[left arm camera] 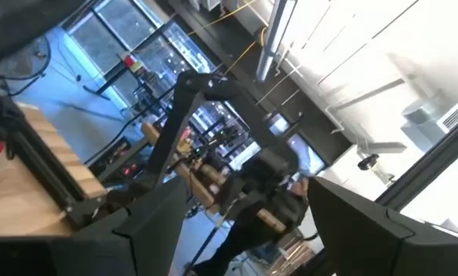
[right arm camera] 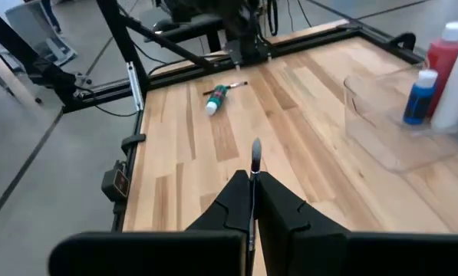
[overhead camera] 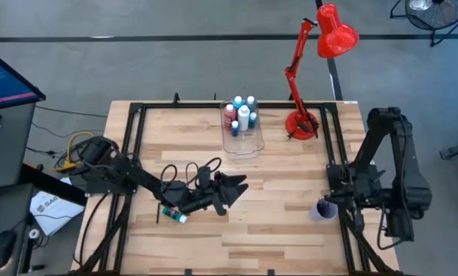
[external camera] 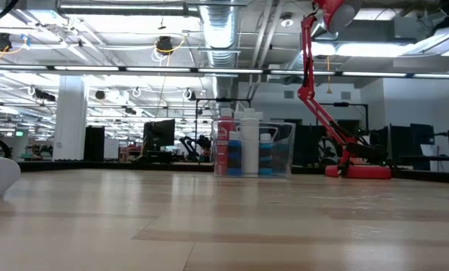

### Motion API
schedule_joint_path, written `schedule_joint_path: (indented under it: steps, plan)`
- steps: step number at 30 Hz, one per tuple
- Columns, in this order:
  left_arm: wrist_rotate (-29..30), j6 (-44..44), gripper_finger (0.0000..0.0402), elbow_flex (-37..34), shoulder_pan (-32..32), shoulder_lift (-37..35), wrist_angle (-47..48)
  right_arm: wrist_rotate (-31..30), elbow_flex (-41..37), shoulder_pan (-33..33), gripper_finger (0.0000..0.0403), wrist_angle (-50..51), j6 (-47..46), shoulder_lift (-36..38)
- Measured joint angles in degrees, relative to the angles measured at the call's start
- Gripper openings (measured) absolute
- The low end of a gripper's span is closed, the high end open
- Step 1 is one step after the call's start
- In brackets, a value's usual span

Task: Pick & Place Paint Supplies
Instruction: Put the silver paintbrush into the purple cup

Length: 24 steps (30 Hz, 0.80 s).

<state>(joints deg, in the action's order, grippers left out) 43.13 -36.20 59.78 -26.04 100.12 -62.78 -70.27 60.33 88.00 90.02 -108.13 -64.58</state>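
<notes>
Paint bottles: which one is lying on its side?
The small blue-green bottle lying on the bare wooden table; the others stand upright in the clear plastic box.

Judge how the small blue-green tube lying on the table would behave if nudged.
The blue-green tube lies on its side on the bare wooden table, so it would probably roll. It looks small and plastic, likely light and easily knocked away. Its smooth surface may slip between fingers.
</notes>
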Motion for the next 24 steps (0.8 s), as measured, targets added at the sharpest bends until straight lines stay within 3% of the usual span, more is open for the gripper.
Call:
schedule_joint_path:
  steps: [9, 17, 24]
  plan:
    - [-0.1, -1.2, 0.0269, 0.5, -0.7, -0.2, -0.2, 6.2, -8.5, 0.5, 0.0000, 0.0, -7.6, 0.1]
    - [0.0, -1.3, 0.0269, 0.5, -2.0, -0.2, -0.2, 8.0, -11.2, 0.5, 0.0000, 0.0, -8.7, 0.1]
    - [0.0, -1.7, 0.0269, 0.5, -2.5, -0.2, -0.3, 14.4, -12.8, 0.5, 0.0011, 0.0, -9.0, 0.1]
